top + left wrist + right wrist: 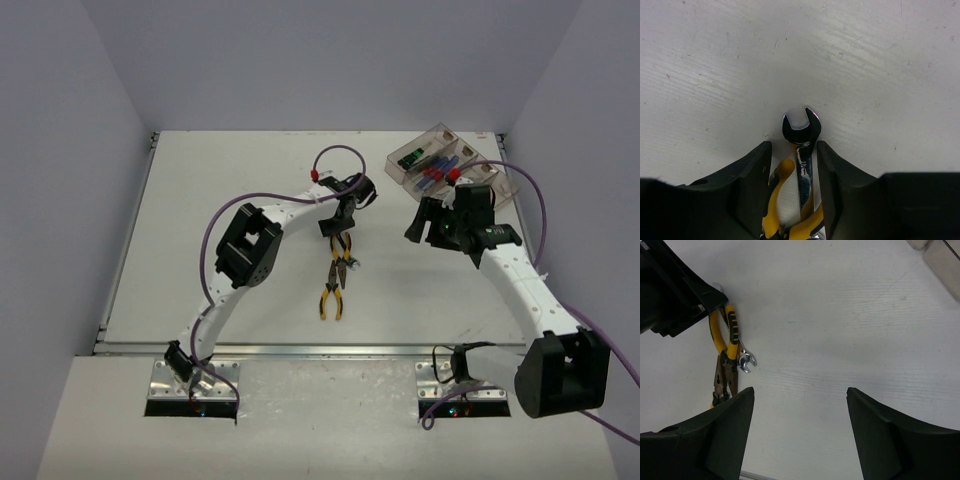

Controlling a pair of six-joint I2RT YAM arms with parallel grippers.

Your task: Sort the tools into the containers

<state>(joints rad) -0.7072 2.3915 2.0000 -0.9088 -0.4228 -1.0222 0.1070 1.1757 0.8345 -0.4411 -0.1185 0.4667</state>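
Where the left arm (250, 245) bends out from its base to the middle of the table (220, 200), the left gripper (342, 222) points down at the top end of the tool pile.

- Left gripper: jaws partly open, its fingers (752, 185) either side of the shank of a silver wrench (801, 127). A gap shows on one side. Whether the other finger touches cannot be told.
- Right arm (520, 280): curves up from its base toward 11 o'clock. The right gripper (800, 410) hangs over bare table at 3 o'clock of the pile, jaws spread wide with nothing between them.
- Pliers, yellow-and-black: two. The upper pliers (342, 262) lie with handles under the left gripper, and the lower pliers (331, 300) lie at 6 o'clock of them, the two end to end.
- Wrench: one seen, lying along the upper pliers' handles, one open head past the fingertips.
- Tray of joined clear bins (480, 190): one, at 1 o'clock of the table near the far right corner. The right arm covers its near end, so the bin count is unclear.
- Screwdrivers in the tray: a black-and-green one (412, 158) and blue-and-red ones (435, 172), the exact number not clear.
- Room: bare surface runs from 9 o'clock of the pliers to the left edge, and a bare strip lies between the pile and the right gripper. The lower pliers lie near the front edge.
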